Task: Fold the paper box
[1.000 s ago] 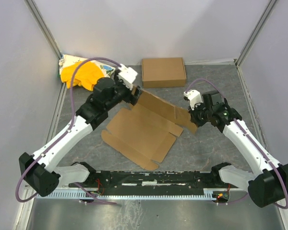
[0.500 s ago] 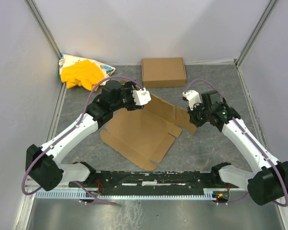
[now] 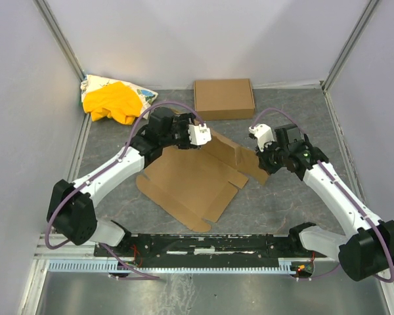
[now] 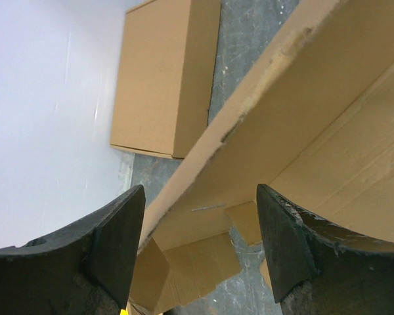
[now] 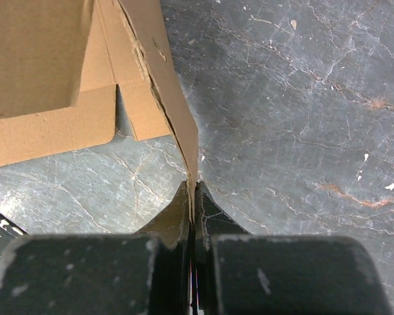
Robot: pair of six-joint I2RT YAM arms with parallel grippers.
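The paper box [image 3: 187, 176] lies mid-table as a wide brown sheet with creased panels and flaps. Its far right panel [image 4: 328, 111] is lifted off the table. My right gripper [image 3: 263, 162] is shut on the edge of the right flap [image 5: 177, 111], and the cardboard runs straight into its closed jaws [image 5: 192, 191]. My left gripper [image 3: 209, 136] hovers at the back left of the raised panel. Its jaws [image 4: 198, 197] are open, the panel's torn edge passes between and beyond the fingertips, and they do not touch it.
A neat shallow brown carton [image 3: 224, 98] sits at the back centre and also shows in the left wrist view [image 4: 164, 72]. A yellow cloth bundle [image 3: 111, 102] lies in the back left corner. Grey walls close in the dark marbled table [image 5: 302, 98].
The left arm has moved down and turned its gripper toward the raised panel, with its jaws narrowing slightly. The right gripper has kept its hold and barely moved.
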